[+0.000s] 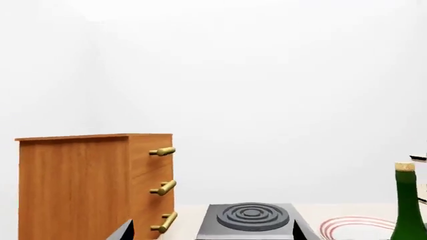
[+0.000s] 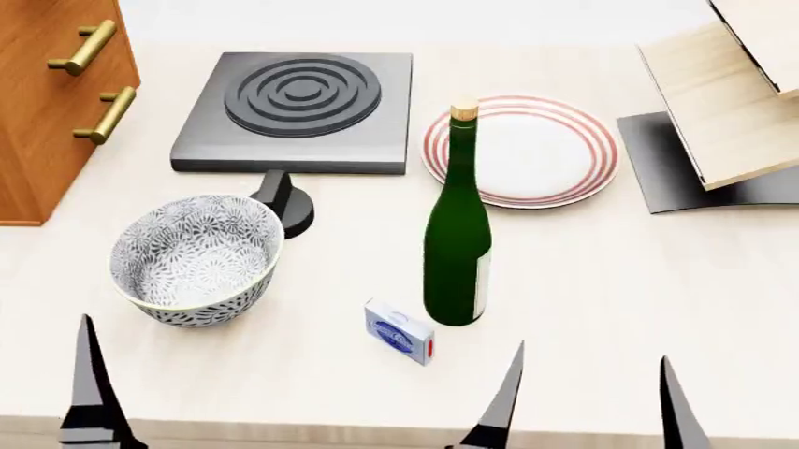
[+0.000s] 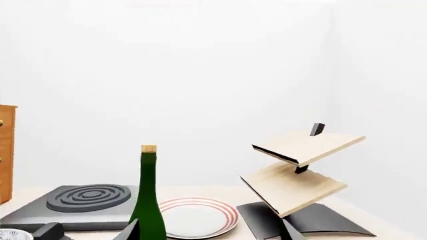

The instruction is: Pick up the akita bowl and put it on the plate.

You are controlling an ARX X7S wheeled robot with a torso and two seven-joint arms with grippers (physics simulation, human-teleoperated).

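The akita bowl (image 2: 197, 257), white with a dense grey-black floral pattern, stands upright on the pale table at the front left. The plate (image 2: 522, 150), white with red rings, lies flat farther back and to the right. My left gripper (image 1: 213, 232) is open and holds nothing; one of its fingers (image 2: 88, 383) shows in front of the bowl, clear of it. At the front right, my right gripper (image 2: 589, 402) is open and empty too. The right wrist view shows the plate (image 3: 197, 217) ahead between its fingers.
A tall green bottle (image 2: 457, 243) stands between bowl and plate. A small blue-and-white box (image 2: 399, 331) lies at its foot. A dark square burner (image 2: 299, 110) with a black knob (image 2: 287, 201) sits behind the bowl. A wooden drawer cabinet (image 2: 56, 94) is far left, a wooden rack (image 2: 736, 94) far right.
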